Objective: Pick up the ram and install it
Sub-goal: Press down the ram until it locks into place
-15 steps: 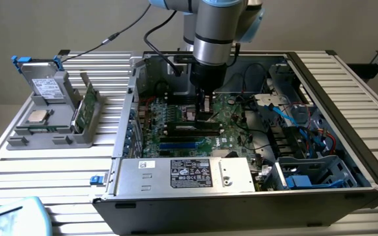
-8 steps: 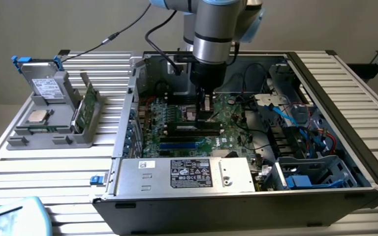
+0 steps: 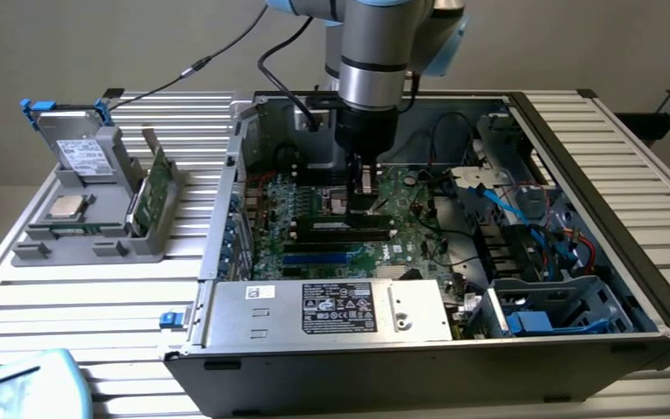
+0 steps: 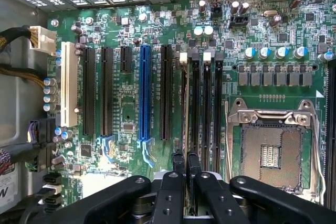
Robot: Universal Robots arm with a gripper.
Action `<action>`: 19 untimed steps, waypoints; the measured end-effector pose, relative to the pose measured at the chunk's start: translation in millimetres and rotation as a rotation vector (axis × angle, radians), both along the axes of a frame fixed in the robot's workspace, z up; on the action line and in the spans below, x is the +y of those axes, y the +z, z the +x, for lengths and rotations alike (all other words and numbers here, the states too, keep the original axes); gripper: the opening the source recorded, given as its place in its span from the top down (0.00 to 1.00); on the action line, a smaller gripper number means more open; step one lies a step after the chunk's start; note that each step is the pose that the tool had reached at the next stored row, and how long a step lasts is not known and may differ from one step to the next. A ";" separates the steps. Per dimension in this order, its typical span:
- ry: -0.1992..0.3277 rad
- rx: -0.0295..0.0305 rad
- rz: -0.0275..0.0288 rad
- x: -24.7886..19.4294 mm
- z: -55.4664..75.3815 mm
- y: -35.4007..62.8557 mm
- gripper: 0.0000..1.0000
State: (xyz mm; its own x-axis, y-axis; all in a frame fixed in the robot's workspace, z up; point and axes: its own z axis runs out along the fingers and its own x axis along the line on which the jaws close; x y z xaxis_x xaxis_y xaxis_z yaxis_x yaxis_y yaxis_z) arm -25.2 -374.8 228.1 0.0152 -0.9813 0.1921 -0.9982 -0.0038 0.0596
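Presently: gripper [image 4: 185, 167] nearly shut, pinching ram [image 4: 184, 129] edge-on | ram upright over black memory slots [image 4: 202, 103] just beside empty CPU socket [image 4: 273, 148] | likely held lengthwise to line up with a slot; seating unclear

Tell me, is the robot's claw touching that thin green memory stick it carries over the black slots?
Touching. In the wrist view the gripper has its fingers pressed against both sides of the ram, held edge-on above the motherboard.
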 end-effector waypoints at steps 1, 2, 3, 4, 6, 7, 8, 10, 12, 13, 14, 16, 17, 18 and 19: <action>0.006 0.0000 -0.0021 0.1 -0.6 0.0 0.86; 0.012 0.0000 -0.0043 0.3 -1.2 0.1 0.86; 0.017 0.0000 -0.0057 0.4 -1.5 0.0 0.86; 0.022 0.0000 -0.0068 0.5 -1.8 0.1 0.86; 0.030 0.0000 -0.0089 0.6 -2.3 0.1 0.86; 0.033 0.0001 -0.0111 0.8 -2.5 0.1 0.86; 0.034 0.0002 -0.0122 0.9 -2.5 0.1 0.86; 0.035 0.0001 -0.0123 1.0 -2.5 0.1 0.86; 0.034 0.0001 -0.0122 1.2 -2.6 0.1 0.86; 0.035 0.0000 -0.0122 1.3 -2.5 0.1 0.86; 0.034 -0.0001 -0.0122 1.3 -2.6 0.1 0.86; 0.034 -0.0010 -0.0123 1.5 -2.6 -0.1 0.86; 0.034 -0.0018 -0.0123 1.6 -2.6 -0.3 0.86; 0.034 -0.0024 -0.0121 1.8 -2.6 -0.7 0.86; 0.034 -0.0030 -0.0123 2.2 -2.6 -1.1 0.86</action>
